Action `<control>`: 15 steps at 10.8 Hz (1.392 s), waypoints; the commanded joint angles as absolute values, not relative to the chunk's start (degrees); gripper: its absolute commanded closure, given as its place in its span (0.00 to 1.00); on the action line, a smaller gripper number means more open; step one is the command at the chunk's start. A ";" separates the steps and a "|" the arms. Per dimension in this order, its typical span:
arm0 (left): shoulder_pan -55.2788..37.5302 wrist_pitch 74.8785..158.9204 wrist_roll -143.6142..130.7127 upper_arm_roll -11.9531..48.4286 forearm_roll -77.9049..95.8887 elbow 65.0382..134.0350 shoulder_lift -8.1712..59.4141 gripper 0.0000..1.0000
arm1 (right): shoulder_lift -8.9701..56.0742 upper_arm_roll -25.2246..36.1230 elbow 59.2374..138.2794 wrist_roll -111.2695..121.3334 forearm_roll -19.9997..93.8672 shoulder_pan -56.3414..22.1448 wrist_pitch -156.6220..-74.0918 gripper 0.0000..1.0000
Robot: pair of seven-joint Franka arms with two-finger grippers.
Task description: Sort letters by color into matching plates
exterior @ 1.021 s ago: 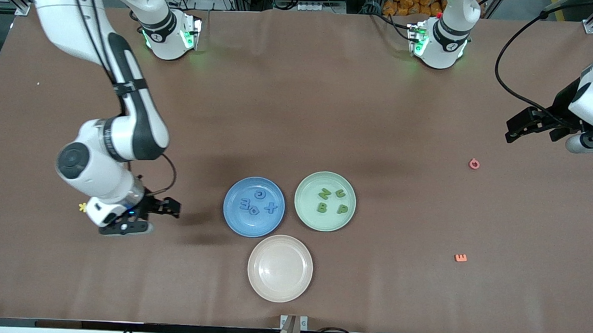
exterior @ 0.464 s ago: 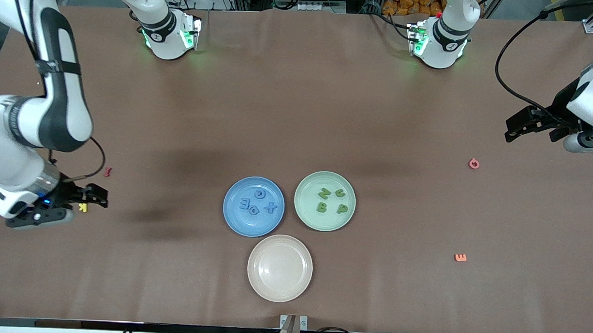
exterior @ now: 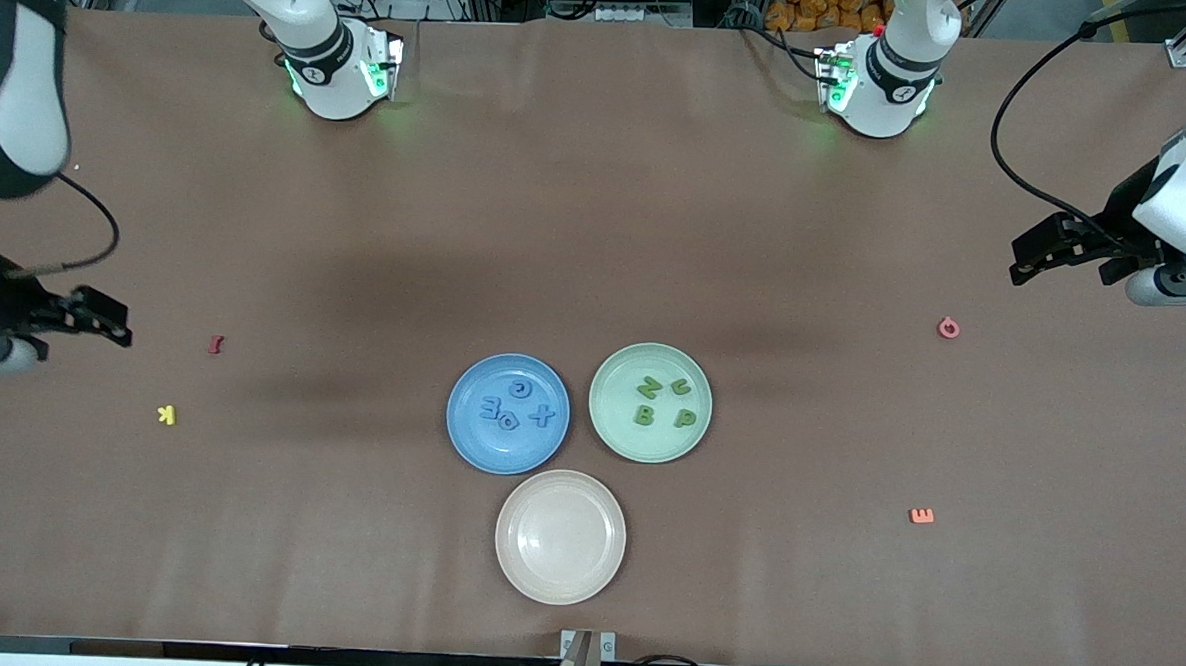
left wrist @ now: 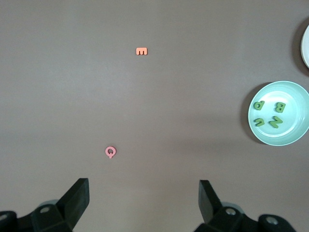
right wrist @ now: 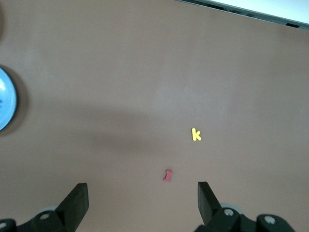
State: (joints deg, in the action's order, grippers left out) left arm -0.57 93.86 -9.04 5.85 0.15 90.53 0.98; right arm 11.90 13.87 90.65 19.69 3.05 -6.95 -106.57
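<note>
Four blue letters (exterior: 516, 408) lie in the blue plate (exterior: 468, 438), and four green letters (exterior: 664, 401) lie in the pale mint green plate (exterior: 611, 426), which sits just beside it toward the left arm's end of the worktop (exterior: 598, 223). An empty beige plate (exterior: 560, 537) rests near both, at 6 o'clock from the gap between them, nearer the front camera. From the green plate, a pink letter (exterior: 948, 327) lies at about 2 o'clock and an orange letter E (exterior: 921, 516) at about 4 o'clock, both well apart. From the blue plate, a red letter (exterior: 216, 344) lies at about 10 o'clock and a yellow letter K (exterior: 166, 414) at 9 o'clock. The left pincer (exterior: 1025, 260) hangs over the worktop's left-arm end, jaws spread wide and holding nothing. The right pincer (exterior: 103, 320) hangs over the right-arm end, likewise wide open and empty.
</note>
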 commanded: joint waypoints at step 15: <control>-0.18 93.87 -7.73 5.89 1.58 90.26 0.88 0.00 | 3.87 11.69 83.58 -4.13 0.09 -10.46 -88.07 0.00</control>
